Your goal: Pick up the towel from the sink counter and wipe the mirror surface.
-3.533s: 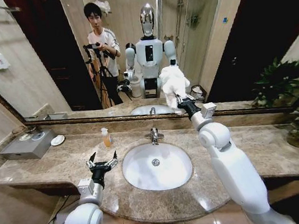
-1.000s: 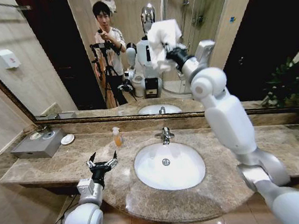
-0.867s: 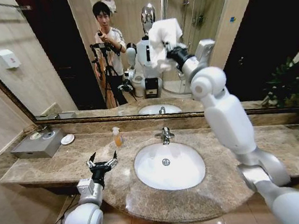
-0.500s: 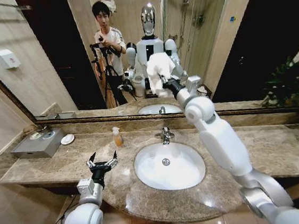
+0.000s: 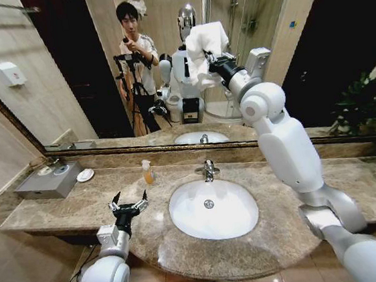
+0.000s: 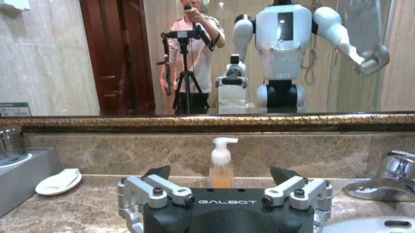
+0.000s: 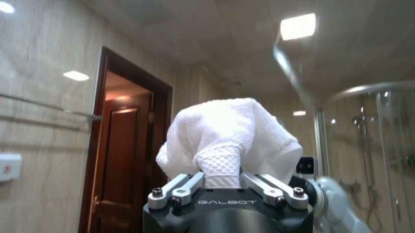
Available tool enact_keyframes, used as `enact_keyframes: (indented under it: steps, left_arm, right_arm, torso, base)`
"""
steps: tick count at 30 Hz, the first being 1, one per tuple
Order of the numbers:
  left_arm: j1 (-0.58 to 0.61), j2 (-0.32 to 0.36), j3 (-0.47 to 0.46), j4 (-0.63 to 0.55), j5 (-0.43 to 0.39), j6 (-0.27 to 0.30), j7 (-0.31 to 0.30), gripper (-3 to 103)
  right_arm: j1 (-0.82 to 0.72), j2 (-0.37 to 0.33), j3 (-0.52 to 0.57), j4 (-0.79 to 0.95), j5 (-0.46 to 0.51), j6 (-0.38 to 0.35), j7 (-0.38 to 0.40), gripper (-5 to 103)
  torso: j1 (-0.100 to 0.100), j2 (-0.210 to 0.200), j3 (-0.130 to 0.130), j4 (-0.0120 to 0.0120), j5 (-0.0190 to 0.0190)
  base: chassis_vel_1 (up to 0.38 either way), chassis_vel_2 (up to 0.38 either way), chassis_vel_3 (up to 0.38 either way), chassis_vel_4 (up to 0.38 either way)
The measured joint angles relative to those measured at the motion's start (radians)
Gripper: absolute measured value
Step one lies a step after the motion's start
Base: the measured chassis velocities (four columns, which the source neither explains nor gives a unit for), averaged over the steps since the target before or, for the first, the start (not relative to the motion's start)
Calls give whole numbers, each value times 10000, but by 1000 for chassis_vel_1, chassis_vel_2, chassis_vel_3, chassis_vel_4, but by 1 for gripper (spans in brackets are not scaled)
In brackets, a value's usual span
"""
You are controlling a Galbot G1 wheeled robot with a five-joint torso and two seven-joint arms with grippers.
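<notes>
The right end effector (image 5: 215, 63) clamps a bunched white terry-cloth towel (image 5: 204, 48) against the bronze-framed wall mirror (image 5: 74, 79) at twelve o'clock, above the mottled marble table (image 5: 80, 206), while the left end effector (image 5: 128, 204) hangs spread apart.

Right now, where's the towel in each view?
Head view: towel held high against the mirror by the right gripper.
Left wrist view: not in it.
Right wrist view: towel bunched between the jaws.
Shared landmark: dark wooden door, reflected.

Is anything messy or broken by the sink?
Nothing stands out. The sink counter looks tidy, with the soap bottle upright. The right gripper holds the towel up at the mirror; the left gripper hovers open.
</notes>
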Motion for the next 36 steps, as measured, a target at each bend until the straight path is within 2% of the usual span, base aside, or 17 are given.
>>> enact_keyframes:
  steps: [4, 8, 19, 21, 25, 31, 36]
  left_arm:
    - [-1, 0, -1, 0, 0, 0, 0, 100]
    - [0, 0, 0, 0, 0, 0, 0, 100]
    - [0, 0, 0, 0, 0, 0, 0, 100]
    - [0, 0, 0, 0, 0, 0, 0, 100]
    - [1, -1, 0, 0, 0, 0, 0, 100]
    - [0, -1, 0, 0, 0, 0, -1, 100]
    - [0, -1, 0, 0, 0, 0, 0, 100]
  right_arm:
    - [-1459, 113, 91, 332, -219, 91, -167, 10]
    - [-1741, 51, 100, 467, -340, 120, -247, 10]
    - [831, -316, 11, -70, 484, -116, 154, 10]
    - [911, -355, -38, -109, 557, -133, 184, 10]
    - [471, -432, -117, 146, 488, -131, 177, 10]
    - [-1192, -461, -94, 527, -92, 72, -103, 10]
    - [-1545, -442, -56, 558, -210, 153, -158, 10]
  torso:
    - [0, -1, 3, 1, 2]
    - [0, 0, 2, -1, 2]
    - [0, 0, 0, 2, -2]
    - [0, 0, 0, 2, -2]
    - [0, 0, 0, 0, 0]
    - [0, 0, 1, 0, 2]
    - [-1, 0, 1, 0, 2]
  base:
    - [0, 0, 0, 0]
    - [0, 0, 0, 0]
    - [0, 0, 0, 0]
    - [0, 0, 0, 0]
    - [0, 0, 0, 0]
    - [0, 0, 0, 0]
    - [0, 0, 0, 0]
